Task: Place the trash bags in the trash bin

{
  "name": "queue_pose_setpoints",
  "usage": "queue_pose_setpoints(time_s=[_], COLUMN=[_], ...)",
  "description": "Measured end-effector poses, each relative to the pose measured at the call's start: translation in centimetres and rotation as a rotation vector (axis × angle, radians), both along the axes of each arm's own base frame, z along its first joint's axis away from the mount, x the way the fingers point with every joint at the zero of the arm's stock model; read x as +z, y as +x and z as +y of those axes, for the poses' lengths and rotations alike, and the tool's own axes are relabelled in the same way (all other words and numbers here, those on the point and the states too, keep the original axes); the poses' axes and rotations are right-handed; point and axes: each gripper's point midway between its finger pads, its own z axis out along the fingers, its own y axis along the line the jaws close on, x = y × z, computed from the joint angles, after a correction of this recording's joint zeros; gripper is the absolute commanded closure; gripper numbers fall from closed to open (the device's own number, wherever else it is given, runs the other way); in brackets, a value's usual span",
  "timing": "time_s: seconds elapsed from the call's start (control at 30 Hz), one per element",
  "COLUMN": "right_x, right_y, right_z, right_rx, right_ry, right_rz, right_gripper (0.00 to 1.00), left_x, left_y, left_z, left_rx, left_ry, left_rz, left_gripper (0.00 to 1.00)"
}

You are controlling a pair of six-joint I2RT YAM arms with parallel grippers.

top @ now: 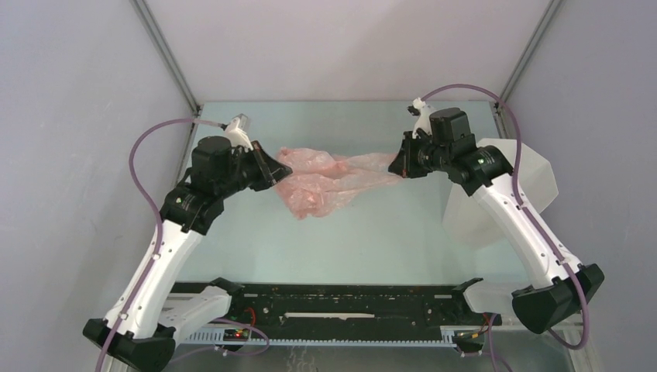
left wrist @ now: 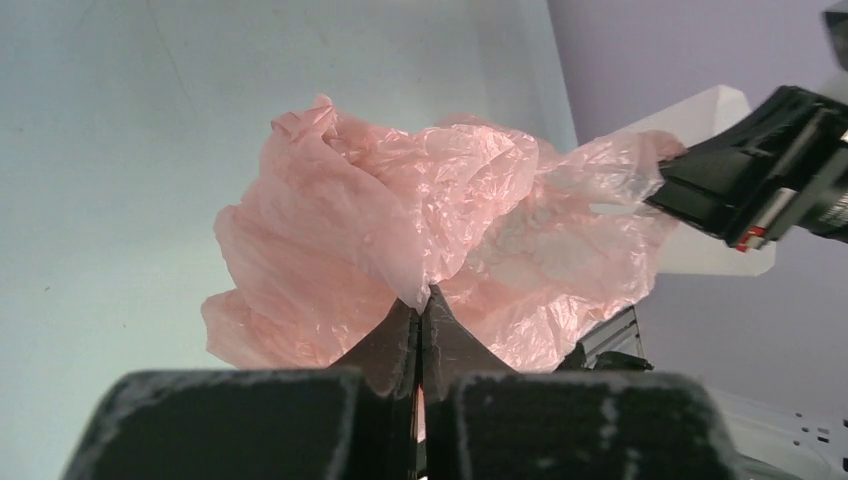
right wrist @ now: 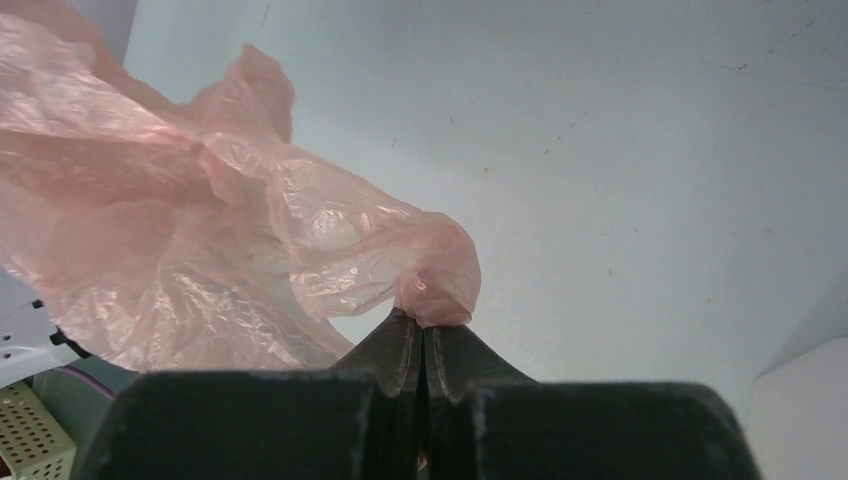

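Note:
The pale-pink trash bag (top: pixel 325 180) hangs stretched between my two grippers above the middle of the table. At its left end my left gripper (top: pixel 273 169) is shut on the wrinkled film (left wrist: pixel 400 240), pinched at the fingertips (left wrist: pixel 424 303). My right gripper (top: pixel 397 167) is shut on a bunched end of the bag (right wrist: pixel 440 275) at its right side. The translucent white trash bin (top: pixel 534 182) stands upright at the right edge of the table, partly hidden behind my right arm, and shows behind the bag (left wrist: pixel 715 115) in the left wrist view.
Grey walls (top: pixel 77 116) close in the table on the left, back and right. A black rail (top: pixel 349 302) with wiring runs along the near edge between the arm bases.

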Motion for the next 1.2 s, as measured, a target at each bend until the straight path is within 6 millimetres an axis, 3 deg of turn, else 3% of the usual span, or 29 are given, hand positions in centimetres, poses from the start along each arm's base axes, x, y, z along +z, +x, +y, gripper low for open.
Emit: queue_pose_setpoints(time_s=[0.03, 0.17, 0.23, 0.3, 0.47, 0.57, 0.63, 0.73, 0.87, 0.93, 1.0, 1.07, 1.2], right_x=[0.2, 1.0, 2.1, 3.4, 6.7, 7.0, 5.8, 1.5, -4.9, -6.9, -7.6, -7.0, -4.7], right_y=[-0.1, -0.4, -0.5, -0.6, -1.7, -3.2, -3.9, -4.1, -3.8, -4.2, -4.7, -5.3, -6.1], right_z=[0.0, -0.2, -0.1, 0.1, 2.2, 6.0, 9.2, 12.9, 16.2, 17.1, 17.5, 17.6, 16.8], right_rx=[0.0, -0.004, -0.008, -0.011, 0.03, 0.131, 0.219, 0.303, 0.347, 0.354, 0.366, 0.384, 0.41], right_ry=[0.004, 0.013, 0.023, 0.042, 0.106, 0.141, 0.169, 0.167, 0.135, 0.13, 0.129, 0.136, 0.15], right_rz=[-0.003, -0.011, -0.022, -0.04, -0.081, -0.07, -0.017, 0.12, 0.328, 0.405, 0.441, 0.438, 0.386], right_gripper=[1.0, 1.0, 1.0, 1.0, 0.94, 0.9, 0.88, 0.81, 0.52, 0.41, 0.3, 0.2, 0.15], left_x=[-0.4, -2.2, -3.4, -4.4, -4.2, -3.9, -3.7, -3.9, -5.8, -6.8, -7.7, -8.3, -9.6], left_y=[0.0, 0.4, 0.5, 0.4, 0.0, -0.1, -0.2, -0.3, -0.8, -1.2, -1.6, -1.9, -2.5], left_z=[-0.1, -0.3, -0.2, 0.0, 0.0, 0.0, 0.0, 0.2, 1.0, 1.3, 1.6, 1.5, 1.0], left_rx=[0.0, 0.003, 0.004, 0.01, 0.002, 0.001, 0.004, 0.016, 0.048, 0.061, 0.069, 0.067, 0.039], left_ry=[0.001, 0.02, 0.046, 0.066, 0.06, 0.052, 0.046, 0.048, 0.067, 0.072, 0.076, 0.073, 0.053], left_rz=[0.016, 0.088, 0.126, 0.165, 0.167, 0.159, 0.154, 0.153, 0.183, 0.203, 0.224, 0.243, 0.291], left_gripper=[0.91, 0.37, 0.2, 0.13, 0.11, 0.11, 0.11, 0.11, 0.1, 0.09, 0.08, 0.06, 0.02])
